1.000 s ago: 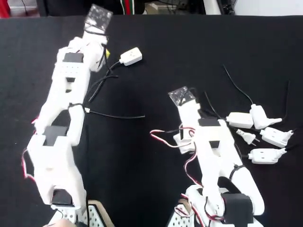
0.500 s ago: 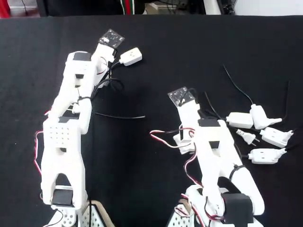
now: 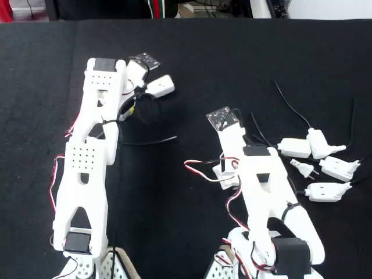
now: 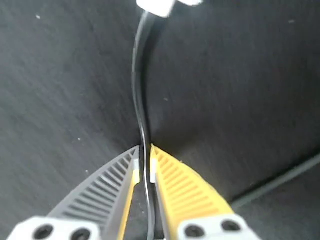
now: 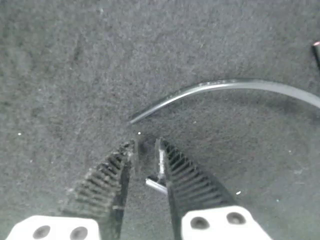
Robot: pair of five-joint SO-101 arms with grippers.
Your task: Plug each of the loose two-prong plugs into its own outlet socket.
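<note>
A white piece [image 3: 161, 86] lies toward the worktop's [image 3: 46, 58] far edge, its black cord [image 4: 140, 100] running straight back into the left gripper [image 4: 144, 159], which pinches it. The right gripper [image 5: 145, 150], slightly parted and empty, sits nearer the right-edge sockets [image 3: 322, 168].

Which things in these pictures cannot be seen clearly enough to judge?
- Left wrist view: the white piece ending the cable in the left gripper is cut off by the picture's edge; plug or socket, unclear.
- High view: the white plugs and sockets are too small to tell which are joined.
- Right wrist view: the bright bit by the right gripper is too small to identify.
</note>
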